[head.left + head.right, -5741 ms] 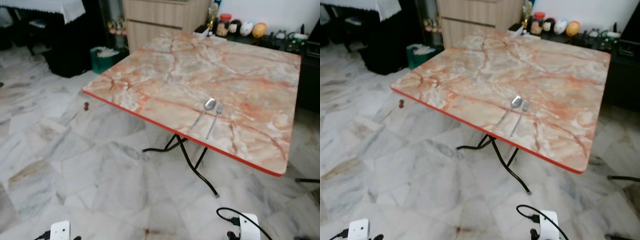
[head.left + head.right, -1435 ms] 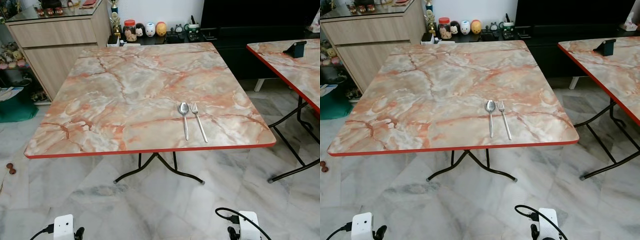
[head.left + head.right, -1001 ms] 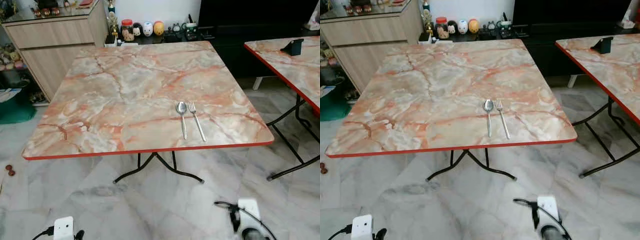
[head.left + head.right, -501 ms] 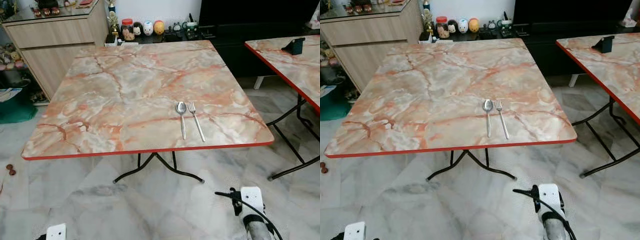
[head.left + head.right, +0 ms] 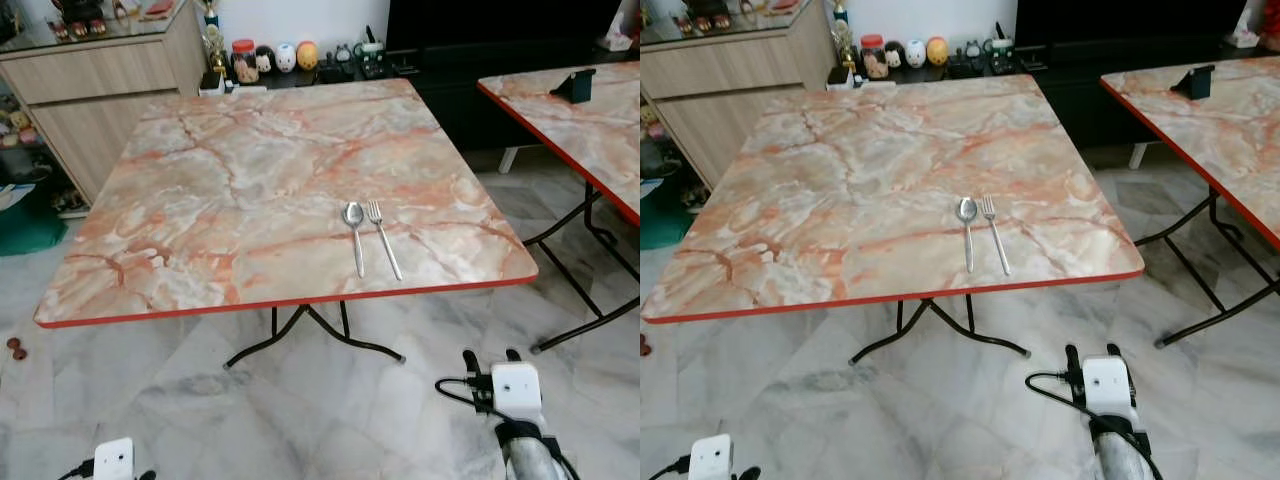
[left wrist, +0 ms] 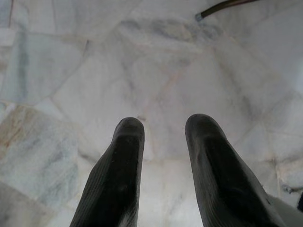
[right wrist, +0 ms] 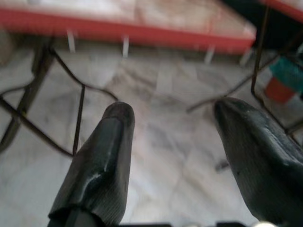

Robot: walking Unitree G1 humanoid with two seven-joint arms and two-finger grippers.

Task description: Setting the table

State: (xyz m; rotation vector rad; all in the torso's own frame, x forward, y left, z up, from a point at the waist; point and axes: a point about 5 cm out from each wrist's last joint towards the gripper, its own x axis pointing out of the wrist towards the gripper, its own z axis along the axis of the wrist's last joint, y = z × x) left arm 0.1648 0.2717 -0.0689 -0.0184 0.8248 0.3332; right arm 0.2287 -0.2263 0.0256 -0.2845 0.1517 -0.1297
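Your right gripper (image 7: 170, 118) is hanging wide open below the table's near edge, holding nothing and touching nothing; its two black fingers (image 7: 102, 156) are pointing toward the red table rim and the black folding legs (image 5: 300, 335). From the head camera you are seeing that arm's white wrist (image 5: 515, 390) at about 5 o'clock, low over the marble floor (image 5: 330, 420). Your left gripper (image 6: 163, 125) is also standing open, though less widely, with a clear gap between its fingers, and it is gripping nothing while facing bare floor tiles; its wrist (image 5: 113, 460) is showing at about 7 o'clock.

You are facing the marble-patterned table (image 5: 230, 180) with the red edge. A spoon (image 5: 354, 235) and a fork (image 5: 382, 236) are lying side by side on it, toward the near right part of the top, the spoon at the fork's 9 o'clock, just beside it, handles pointing to 6 o'clock.

A second table (image 5: 590, 130) is standing at 3 o'clock, well apart, with a small dark object (image 5: 575, 83) resting on it. A wooden cabinet (image 5: 90, 90) is sitting at 11 o'clock, and small jars and figures (image 5: 270, 58) are lining the low shelf at 12 o'clock.
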